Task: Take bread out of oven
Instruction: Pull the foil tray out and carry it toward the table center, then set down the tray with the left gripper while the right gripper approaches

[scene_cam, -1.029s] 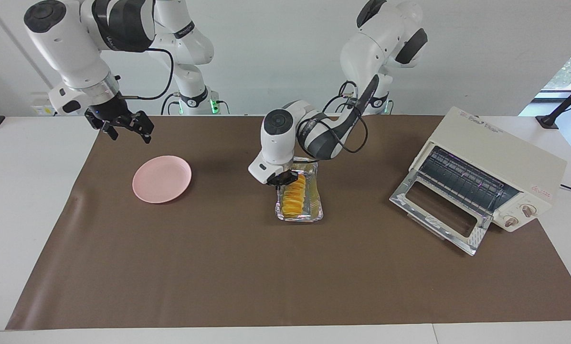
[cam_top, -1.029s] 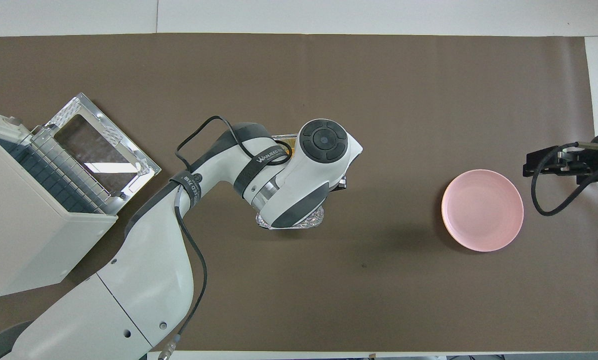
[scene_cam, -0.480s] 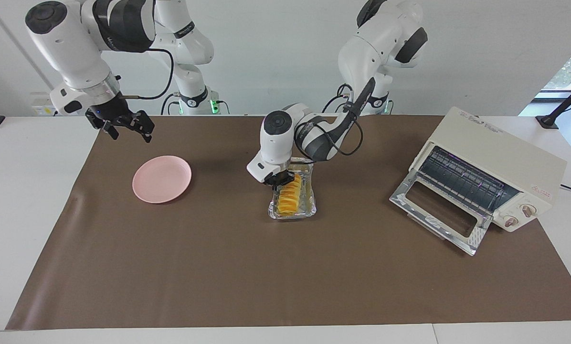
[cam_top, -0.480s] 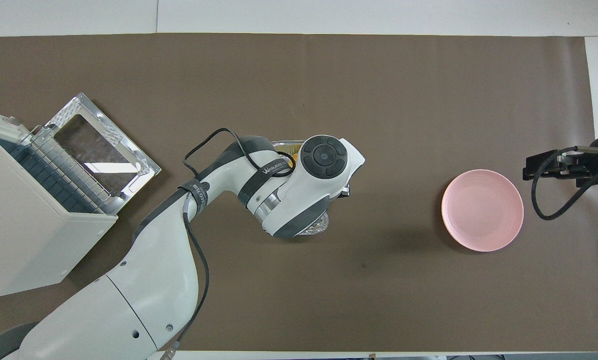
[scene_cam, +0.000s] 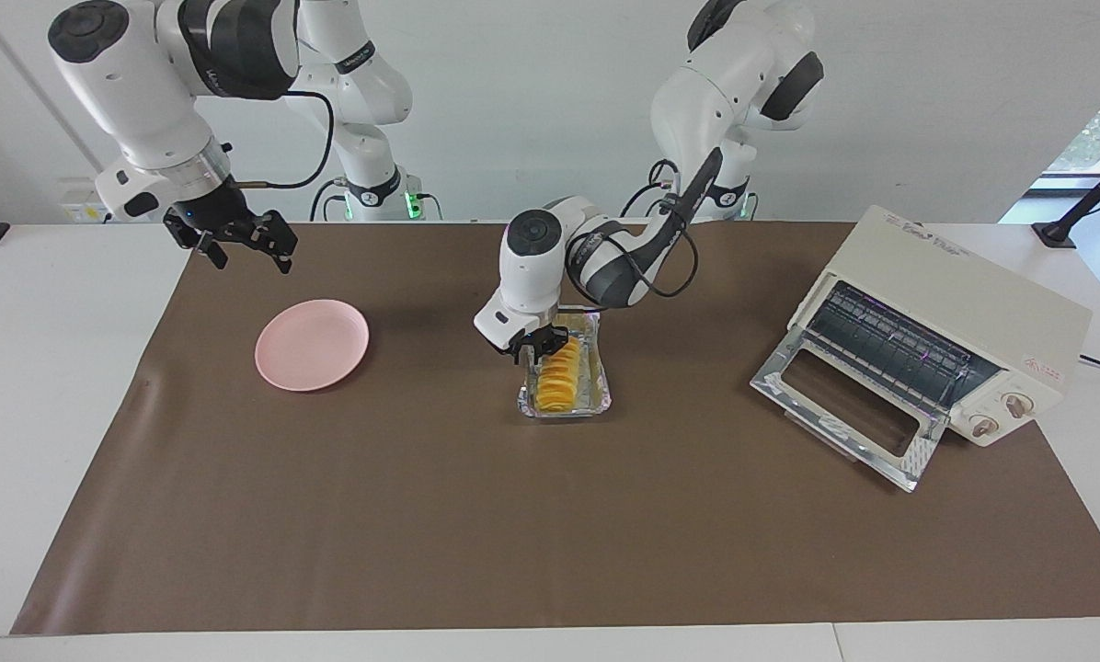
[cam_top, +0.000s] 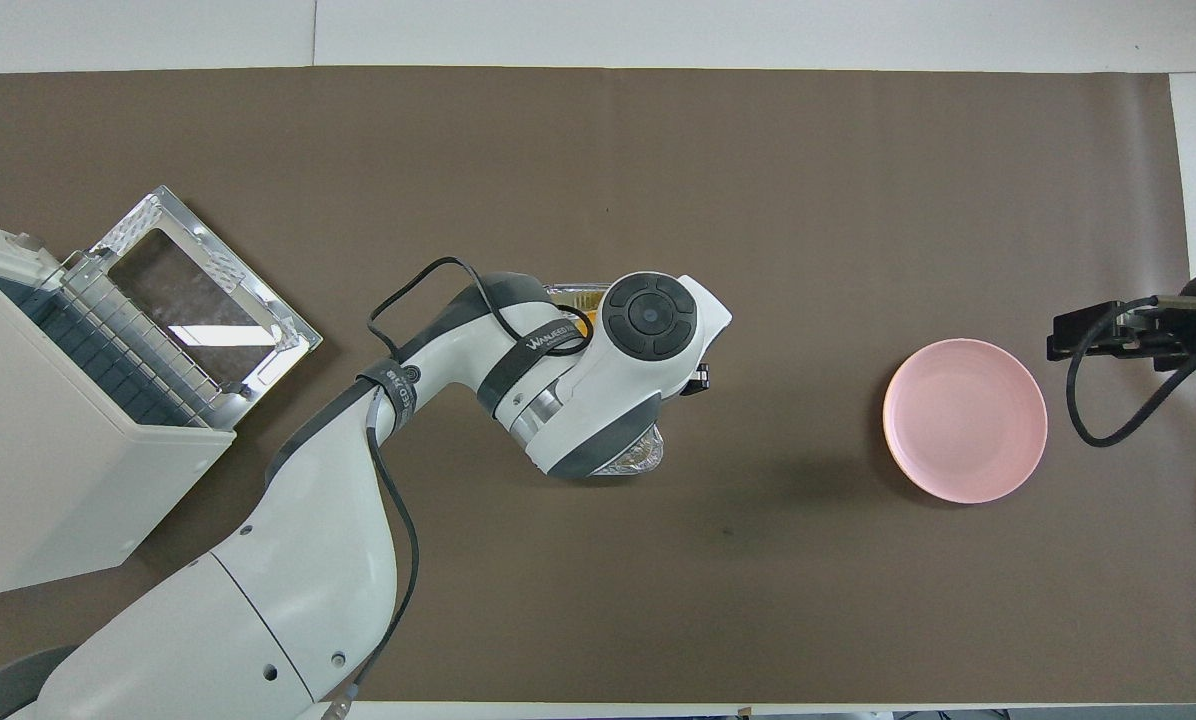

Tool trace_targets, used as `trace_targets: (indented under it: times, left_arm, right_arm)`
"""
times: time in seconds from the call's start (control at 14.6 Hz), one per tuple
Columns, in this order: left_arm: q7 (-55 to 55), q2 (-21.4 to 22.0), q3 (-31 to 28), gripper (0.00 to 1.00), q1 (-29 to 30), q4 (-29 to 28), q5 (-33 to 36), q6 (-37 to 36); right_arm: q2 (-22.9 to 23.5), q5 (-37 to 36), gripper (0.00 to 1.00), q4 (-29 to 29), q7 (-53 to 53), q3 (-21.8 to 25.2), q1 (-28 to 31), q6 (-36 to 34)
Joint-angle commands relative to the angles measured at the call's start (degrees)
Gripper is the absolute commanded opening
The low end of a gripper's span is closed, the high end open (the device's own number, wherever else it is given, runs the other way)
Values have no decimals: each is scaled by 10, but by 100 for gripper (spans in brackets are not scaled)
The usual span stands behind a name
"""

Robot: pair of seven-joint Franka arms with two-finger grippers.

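The bread (scene_cam: 559,379), a ridged yellow-orange loaf, lies in a crinkled foil tray (scene_cam: 598,393) on the brown mat mid-table. The tray stands outside the oven (scene_cam: 964,303), toward the right arm's end from it. My left gripper (scene_cam: 533,351) points down at the tray's long side toward the right arm, right at its rim. In the overhead view the left arm's wrist covers most of the tray (cam_top: 638,458). The oven's glass door (scene_cam: 844,405) hangs open and its wire rack is bare. My right gripper (scene_cam: 242,253) waits open and empty in the air beside the pink plate (scene_cam: 312,344).
The cream oven (cam_top: 48,470) fills the left arm's end of the mat, its open door (cam_top: 198,290) jutting toward the middle. The pink plate (cam_top: 964,420) is empty. Bare mat (scene_cam: 550,533) stretches away from the robots past the tray.
The foil tray with the bread has shifted a little toward the right arm's end and squared up on the mat, together with the left gripper. The right arm has hardly moved.
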State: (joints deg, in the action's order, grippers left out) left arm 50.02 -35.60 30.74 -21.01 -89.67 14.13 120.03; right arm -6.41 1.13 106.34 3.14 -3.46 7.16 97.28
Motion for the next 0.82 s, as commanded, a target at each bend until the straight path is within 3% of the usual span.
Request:
trace_targets:
  times: [0.0,0.21,0.48,0.75]
  left_arm:
    - [23,19,-3,100,-3,-9,-2,-3]
    - [24,22,-3,100,3,12,-31,-22]
    - [23,68,-4,100,19,9,-49,-45]
    - [23,120,-4,100,69,9,-77,-81]
  right_arm:
    - [-12,8,100,10,-12,-6,6,9]
    - [-12,10,100,9,-12,-9,5,8]
    - [-6,10,100,-3,39,-41,-15,37]
    - [-6,10,100,8,71,-41,-44,45]
